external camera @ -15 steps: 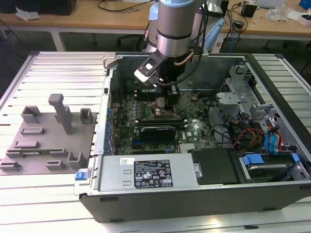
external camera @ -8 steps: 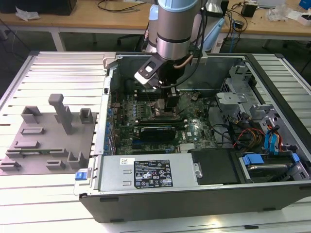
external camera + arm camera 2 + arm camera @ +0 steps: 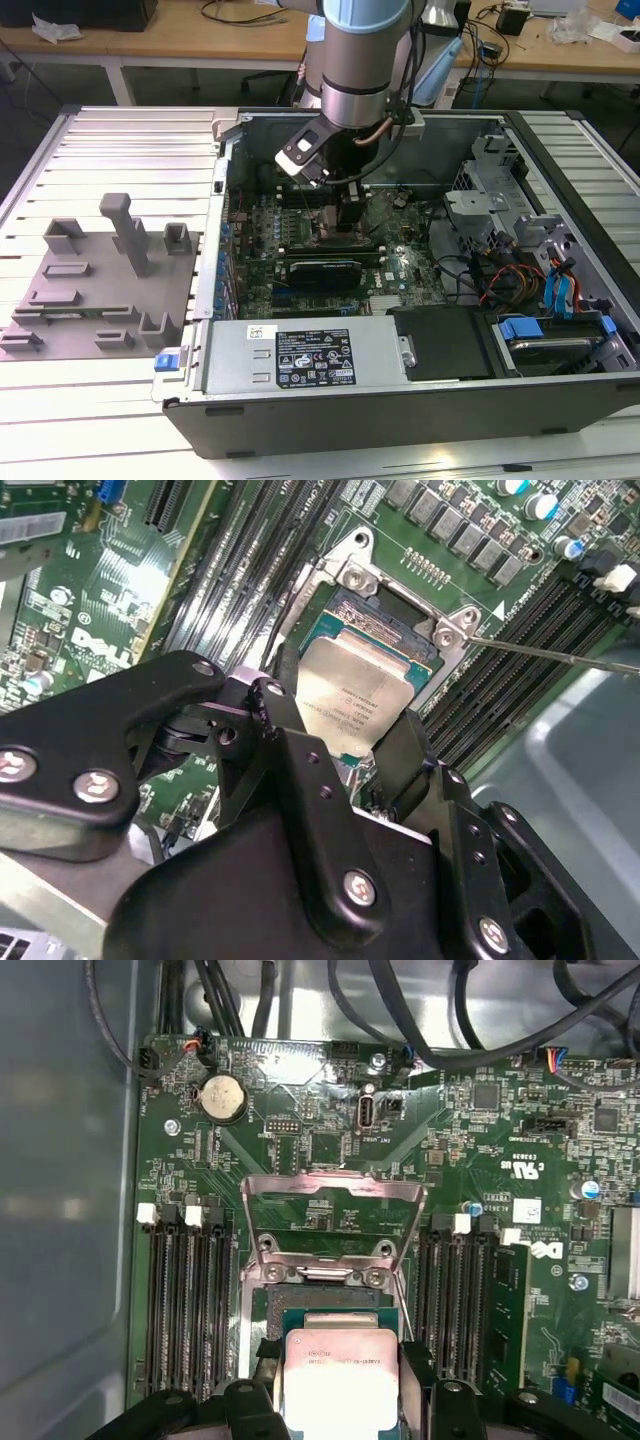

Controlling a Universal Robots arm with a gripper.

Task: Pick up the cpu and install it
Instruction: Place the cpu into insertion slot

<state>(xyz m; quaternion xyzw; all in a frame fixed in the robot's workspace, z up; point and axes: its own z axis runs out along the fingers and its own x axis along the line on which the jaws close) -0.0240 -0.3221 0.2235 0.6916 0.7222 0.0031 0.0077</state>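
Note:
The cpu (image 3: 340, 1380), a flat square chip with a silvery top, sits between my gripper's (image 3: 338, 1360) black fingers (image 3: 258, 1392). In the second wrist view the cpu (image 3: 358, 692) hangs tilted just over the socket frame (image 3: 352, 578), with a finger (image 3: 408, 748) on each side. The socket (image 3: 328, 1300) lies open on the green motherboard, and its metal bracket (image 3: 332, 1192) is swung up beyond it. In the exterior view my gripper (image 3: 350, 218) reaches down into the open computer case (image 3: 400, 415), over the middle of the motherboard. I cannot tell whether the chip touches the socket.
Memory slots (image 3: 190, 1300) flank the socket on both sides. A long dark expansion card (image 3: 322, 272) lies near the gripper, and the power supply (image 3: 300, 355) sits along the case's front. Cables and drive bays (image 3: 540, 290) fill the exterior view's right. A grey fixture (image 3: 100, 290) stands outside the case.

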